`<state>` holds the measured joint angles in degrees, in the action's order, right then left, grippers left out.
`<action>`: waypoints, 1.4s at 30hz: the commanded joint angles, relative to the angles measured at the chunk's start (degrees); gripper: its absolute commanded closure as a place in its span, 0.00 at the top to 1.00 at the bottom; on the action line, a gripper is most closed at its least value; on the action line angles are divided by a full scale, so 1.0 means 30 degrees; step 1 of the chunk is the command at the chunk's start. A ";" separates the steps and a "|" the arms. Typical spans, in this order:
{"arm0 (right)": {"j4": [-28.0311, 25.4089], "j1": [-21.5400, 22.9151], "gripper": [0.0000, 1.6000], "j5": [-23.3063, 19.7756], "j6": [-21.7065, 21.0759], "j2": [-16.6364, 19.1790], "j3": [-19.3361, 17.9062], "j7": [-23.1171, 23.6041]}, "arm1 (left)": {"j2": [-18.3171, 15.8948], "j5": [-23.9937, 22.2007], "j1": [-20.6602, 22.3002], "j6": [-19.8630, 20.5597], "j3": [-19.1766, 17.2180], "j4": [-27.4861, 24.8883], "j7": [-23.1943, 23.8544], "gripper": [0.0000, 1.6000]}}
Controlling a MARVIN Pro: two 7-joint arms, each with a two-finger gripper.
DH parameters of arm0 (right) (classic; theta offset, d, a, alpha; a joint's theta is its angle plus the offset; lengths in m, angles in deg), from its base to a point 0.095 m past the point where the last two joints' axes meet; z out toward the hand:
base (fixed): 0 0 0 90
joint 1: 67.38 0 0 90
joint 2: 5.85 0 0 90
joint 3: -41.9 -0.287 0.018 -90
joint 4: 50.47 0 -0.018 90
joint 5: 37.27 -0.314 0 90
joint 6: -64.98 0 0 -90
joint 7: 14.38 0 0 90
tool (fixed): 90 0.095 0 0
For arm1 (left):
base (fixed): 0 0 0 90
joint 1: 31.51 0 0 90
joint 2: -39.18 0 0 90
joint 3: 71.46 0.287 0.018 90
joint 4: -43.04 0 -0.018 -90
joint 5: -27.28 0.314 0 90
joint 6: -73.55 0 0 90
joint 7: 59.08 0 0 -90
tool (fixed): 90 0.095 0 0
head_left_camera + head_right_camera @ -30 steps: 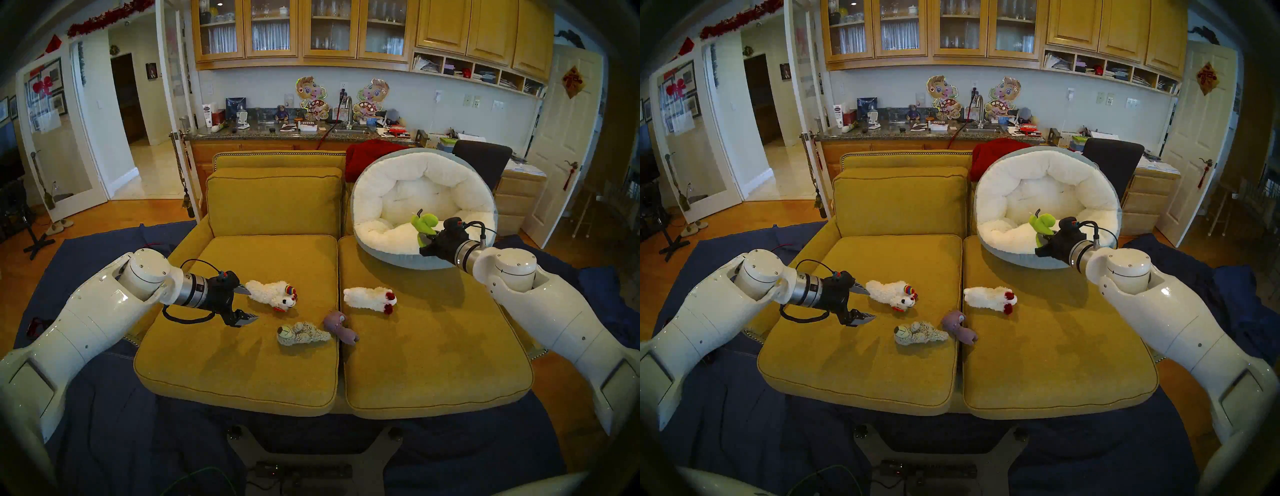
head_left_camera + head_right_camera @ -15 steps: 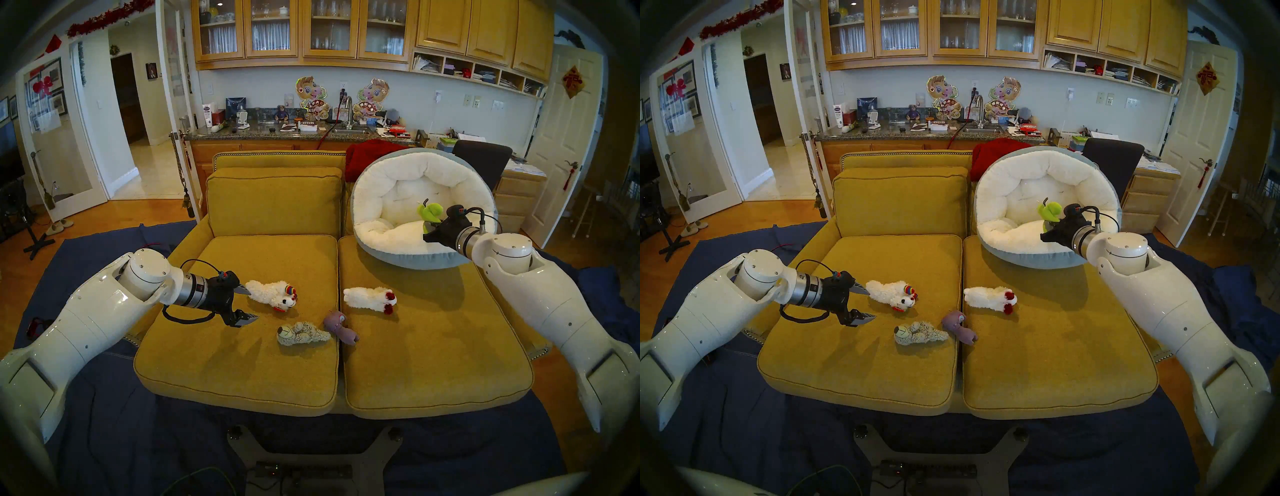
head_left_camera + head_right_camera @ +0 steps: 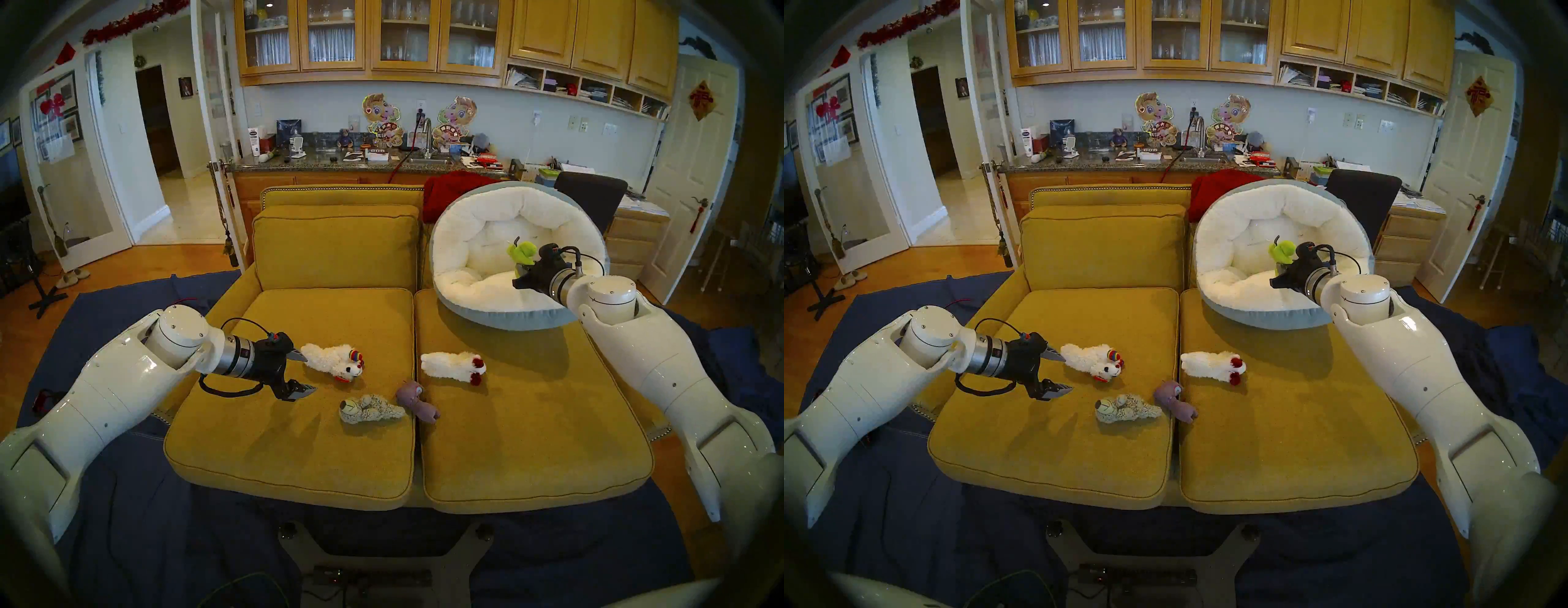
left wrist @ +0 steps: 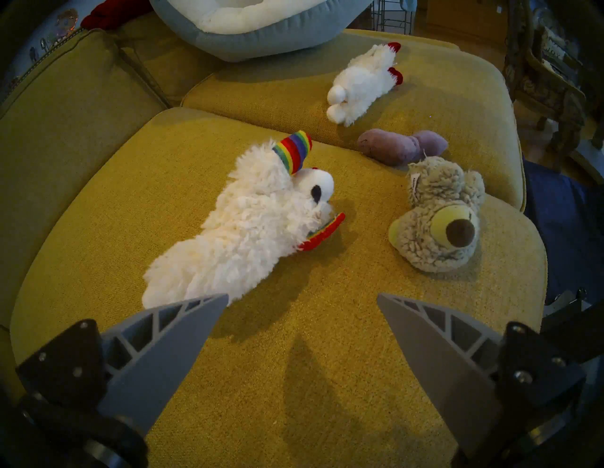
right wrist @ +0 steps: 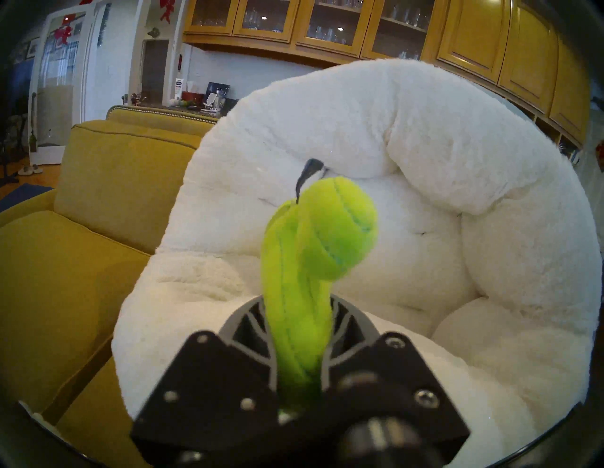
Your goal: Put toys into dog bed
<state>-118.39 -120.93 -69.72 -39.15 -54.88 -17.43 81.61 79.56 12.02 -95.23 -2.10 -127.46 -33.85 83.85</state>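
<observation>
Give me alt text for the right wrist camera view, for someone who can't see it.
The right gripper is shut on a lime-green plush cactus, which stands up from the fingers in front of the fluffy white inside of the dog bed. A mustard-yellow sofa lies to the left, with wooden kitchen cabinets behind.

Mustard sofa (image 3: 297,446) with dog bed (image 3: 509,318), two lambs (image 3: 335,361) (image 3: 452,365), beige animal (image 3: 371,409), purple animal (image 3: 418,401).

Lighting: dim, warm indoor; daylight from doorways at left. Shadows: soft, falling toward the camera on the sofa cushions (image 3: 297,446). Distortion: strong fisheye, dark vignetted rims. Focus: right wrist view blurred at its near, lower edge; head views sharp.
</observation>
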 commanded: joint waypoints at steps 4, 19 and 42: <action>0.1511 0.2586 0.00 0.1451 0.0322 -0.0952 0.0315 0.0809 | -0.0016 -0.0094 0.0581 -0.0035 -0.0334 -0.0198 0.0054 1.00; 0.2483 0.3035 0.58 0.2083 0.1094 -0.1002 0.0421 0.1810 | -0.0015 -0.0095 0.0587 -0.0033 -0.0334 -0.0195 0.0067 1.00; -0.2860 -0.1599 0.94 -0.1045 0.1285 0.2382 -0.0792 0.6468 | -0.0017 -0.0075 0.0538 -0.0049 -0.0329 -0.0199 0.0021 1.00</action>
<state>-120.75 -121.31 -69.96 -35.99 -52.77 -18.05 97.22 79.56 12.02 -95.23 -2.10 -127.46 -33.85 83.93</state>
